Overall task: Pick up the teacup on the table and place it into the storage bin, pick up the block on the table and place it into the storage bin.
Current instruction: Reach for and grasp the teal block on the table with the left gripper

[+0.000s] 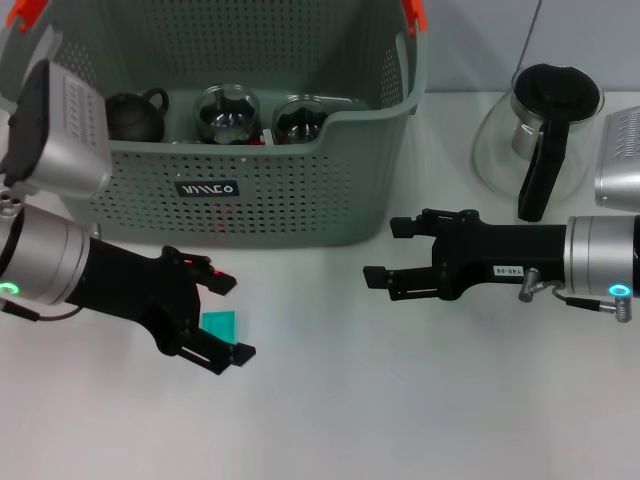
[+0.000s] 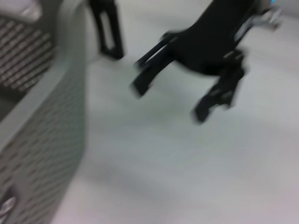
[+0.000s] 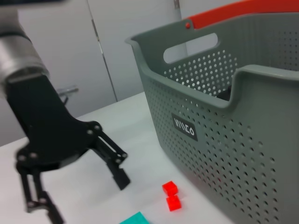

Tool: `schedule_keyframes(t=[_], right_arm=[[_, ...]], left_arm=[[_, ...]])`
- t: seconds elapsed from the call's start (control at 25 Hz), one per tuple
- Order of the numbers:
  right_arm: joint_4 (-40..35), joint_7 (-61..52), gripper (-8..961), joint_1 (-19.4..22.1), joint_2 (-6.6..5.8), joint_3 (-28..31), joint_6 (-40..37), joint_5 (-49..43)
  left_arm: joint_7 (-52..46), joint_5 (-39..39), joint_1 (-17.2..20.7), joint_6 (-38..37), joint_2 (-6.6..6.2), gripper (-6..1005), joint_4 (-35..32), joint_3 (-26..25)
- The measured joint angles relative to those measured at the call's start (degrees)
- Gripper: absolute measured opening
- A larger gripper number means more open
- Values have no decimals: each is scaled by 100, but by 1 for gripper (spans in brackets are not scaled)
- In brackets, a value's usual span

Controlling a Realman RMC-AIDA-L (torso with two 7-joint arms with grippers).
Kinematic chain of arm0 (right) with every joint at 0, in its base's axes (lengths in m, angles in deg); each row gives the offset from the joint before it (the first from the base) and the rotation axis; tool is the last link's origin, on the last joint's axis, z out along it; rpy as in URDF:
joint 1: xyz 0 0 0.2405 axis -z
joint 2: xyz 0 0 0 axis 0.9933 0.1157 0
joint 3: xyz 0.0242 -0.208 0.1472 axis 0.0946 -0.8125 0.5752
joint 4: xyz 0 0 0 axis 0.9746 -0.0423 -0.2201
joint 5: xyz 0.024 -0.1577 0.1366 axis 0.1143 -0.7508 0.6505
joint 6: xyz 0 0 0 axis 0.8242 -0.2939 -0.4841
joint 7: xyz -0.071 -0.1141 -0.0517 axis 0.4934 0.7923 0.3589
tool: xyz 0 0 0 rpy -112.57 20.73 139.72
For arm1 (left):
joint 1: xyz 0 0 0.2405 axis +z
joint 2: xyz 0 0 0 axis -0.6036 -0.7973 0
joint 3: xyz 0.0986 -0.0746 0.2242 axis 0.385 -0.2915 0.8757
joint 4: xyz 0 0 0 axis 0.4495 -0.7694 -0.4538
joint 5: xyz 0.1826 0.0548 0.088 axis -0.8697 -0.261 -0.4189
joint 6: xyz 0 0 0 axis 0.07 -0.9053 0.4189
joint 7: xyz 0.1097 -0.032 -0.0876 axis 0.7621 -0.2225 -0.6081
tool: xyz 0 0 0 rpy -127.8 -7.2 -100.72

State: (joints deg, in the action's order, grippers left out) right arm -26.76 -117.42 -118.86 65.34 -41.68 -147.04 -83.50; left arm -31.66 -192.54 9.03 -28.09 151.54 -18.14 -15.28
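The teal block (image 1: 221, 323) lies flat on the table (image 1: 400, 400), between the wide-open fingers of the left gripper (image 1: 228, 316), at about 6 o'clock from the storage bin (image 1: 300, 215), while the empty, open right gripper (image 1: 390, 258) is well apart, toward 3 o'clock.

Bright, even overhead light washes the white table (image 1: 400, 400) almost featureless, leaving only soft, faint shadows beneath the arms. The left wrist view is heavily motion-blurred throughout. The head and right wrist views are fairly sharp, with mild glare on the glass pot (image 1: 500, 140).
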Motion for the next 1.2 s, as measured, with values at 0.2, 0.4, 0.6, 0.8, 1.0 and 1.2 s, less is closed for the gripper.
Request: schedule_keyframes(t=[0.2,0.4,0.6,0.8,1.0,1.2], right_arm=[[91,0,914,-7,0,-44,8,59],[204,0,914,-42,7,-7,11,66],[278,0,915,-113,10,17,51,114],[282,0,915,-168,9,17,87,134],[283,-4,915,-191,9,17,89,175],[283,-11,915,-226,5,16,89,201]], left_arm=[[249,-367,17,661,23,950,326,62],[618,-466,-4,972,13,950,623,82],[681,-703,-45,1182,26,949,656,317],[642,-972,-74,1568,118,934,659,622],[478,-1106,-200,1622,132,916,615,689],[-57,-1656,-318,1564,135,879,405,1133]])
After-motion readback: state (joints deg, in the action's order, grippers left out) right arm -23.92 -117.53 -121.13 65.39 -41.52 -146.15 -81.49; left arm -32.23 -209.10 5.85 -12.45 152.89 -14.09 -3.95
